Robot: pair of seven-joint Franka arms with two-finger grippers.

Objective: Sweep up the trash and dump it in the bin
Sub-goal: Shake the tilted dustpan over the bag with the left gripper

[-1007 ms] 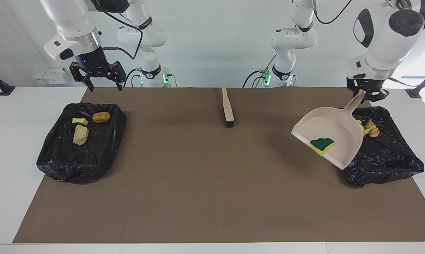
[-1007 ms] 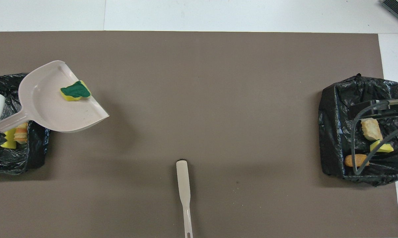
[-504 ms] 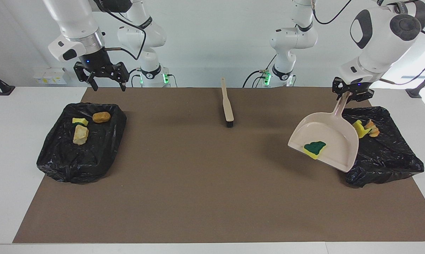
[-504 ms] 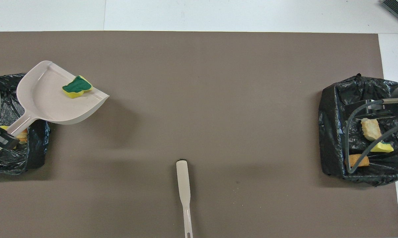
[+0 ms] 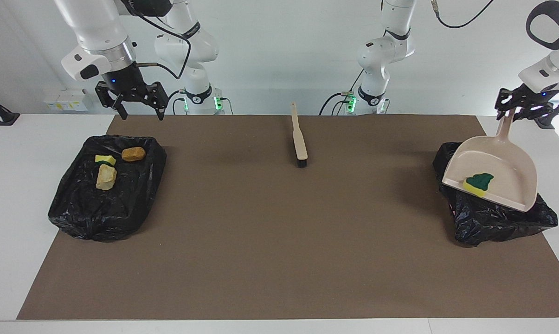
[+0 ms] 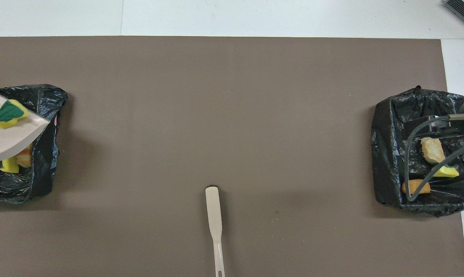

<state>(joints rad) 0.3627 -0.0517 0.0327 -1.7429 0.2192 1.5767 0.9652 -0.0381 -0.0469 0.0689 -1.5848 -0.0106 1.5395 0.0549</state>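
My left gripper [image 5: 517, 110] is shut on the handle of the beige dustpan [image 5: 497, 169], which hangs tilted over the black-lined bin [image 5: 492, 220] at the left arm's end of the table. A green-and-yellow sponge piece [image 5: 478, 182] lies in the pan near its lip [image 6: 6, 113]. Under the pan, yellow and orange trash [image 6: 12, 164] shows inside that bin [image 6: 43, 154]. My right gripper [image 5: 140, 111] hangs open over a second black-lined bin [image 5: 107, 199], which holds a yellow sponge [image 5: 105, 159], an orange lump [image 5: 133, 153] and a beige lump [image 5: 106, 176].
The beige brush [image 5: 299, 139] lies on the brown mat [image 5: 279, 241] midway between the two bins, close to the robots, bristles pointing away from them. In the overhead view its handle [image 6: 215, 223] runs off the bottom edge.
The left arm has swung the dustpan with the sponge toward its own end of the table, from beside the bin to over it. The right gripper has barely moved.
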